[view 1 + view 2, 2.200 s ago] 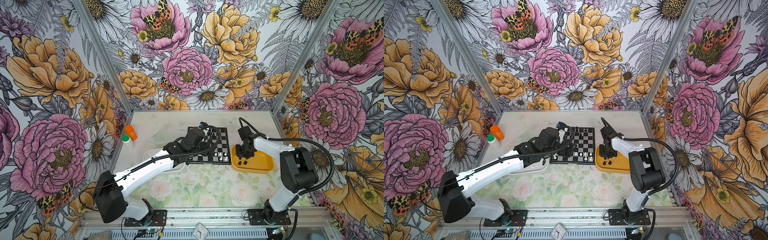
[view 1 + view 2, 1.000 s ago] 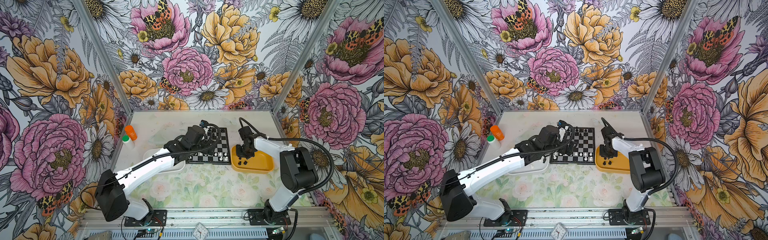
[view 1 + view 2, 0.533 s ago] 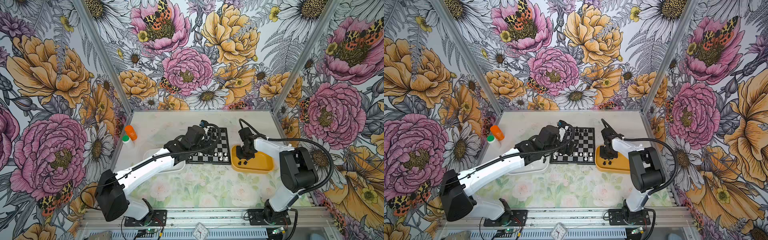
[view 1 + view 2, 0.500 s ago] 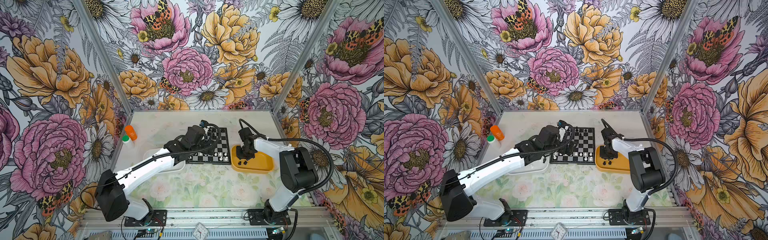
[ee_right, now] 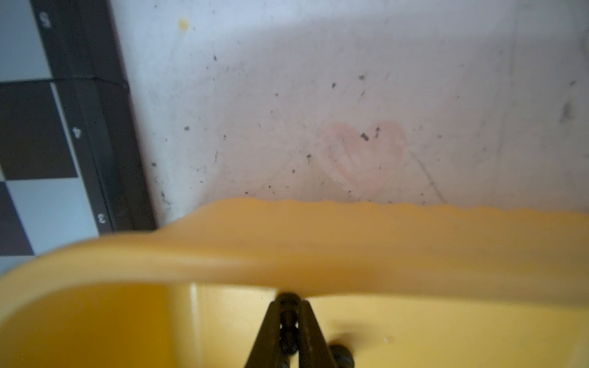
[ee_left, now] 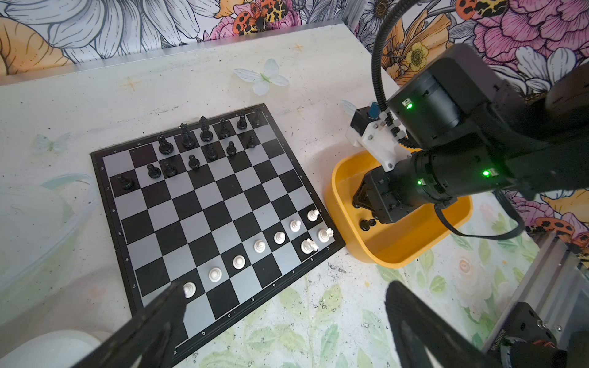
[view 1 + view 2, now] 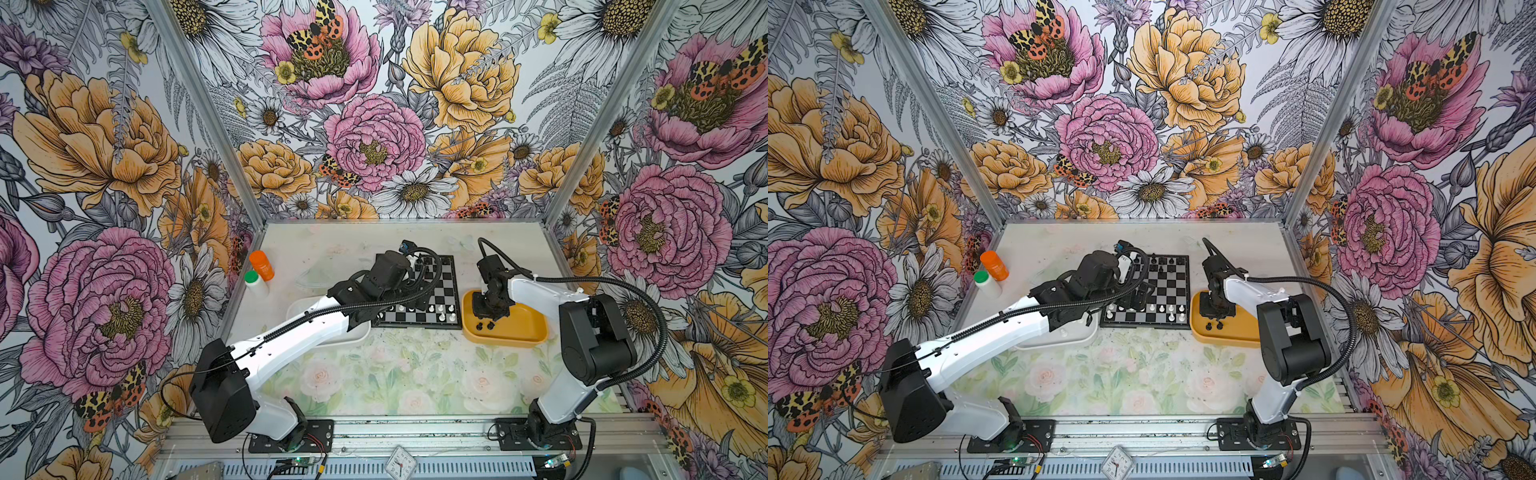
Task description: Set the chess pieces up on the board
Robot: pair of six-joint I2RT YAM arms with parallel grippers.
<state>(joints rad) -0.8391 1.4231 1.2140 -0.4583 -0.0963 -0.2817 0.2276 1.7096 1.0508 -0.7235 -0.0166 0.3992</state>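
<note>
- Black piece (image 5: 287, 320) in the yellow tray (image 5: 287, 248): the right pincer (image 5: 288, 301) has just pressed together on it. A second ago its jaws stood slightly apart. Now it pinches the piece low inside the tray, not yet lifted.
- By my judgement the pick is made. The carry to the board (image 6: 204, 197), just beside the tray, comes next, toward the black end, where back-rank squares stand bare.
- Left pincer (image 6: 283, 286): unchanged, spread wide and holding nothing. It hangs over the board's near edge, beside the end white pawn (image 6: 189, 290).
- White on the board, nine in all:
  - seven pawns in one row;
  - one knight (image 6: 308, 246) and one rook (image 6: 325, 235) behind them, at the tray-side corner.
- Black on the board:
  - seven pawns;
  - five taller pieces behind them;
  - perhaps a sixth on the dark corner square, too dim to be sure.
- Loose black pieces (image 6: 365, 224) in the yellow tray: two show in both top views, besides the pinched one.
- White pieces off the board: I cannot count them, because the left arm covers much of the white tray (image 7: 361, 332).
- Also on the tabletop (image 7: 395, 374): one board, two trays and two bottles (image 7: 262, 265), one orange and one white with a green cap.
</note>
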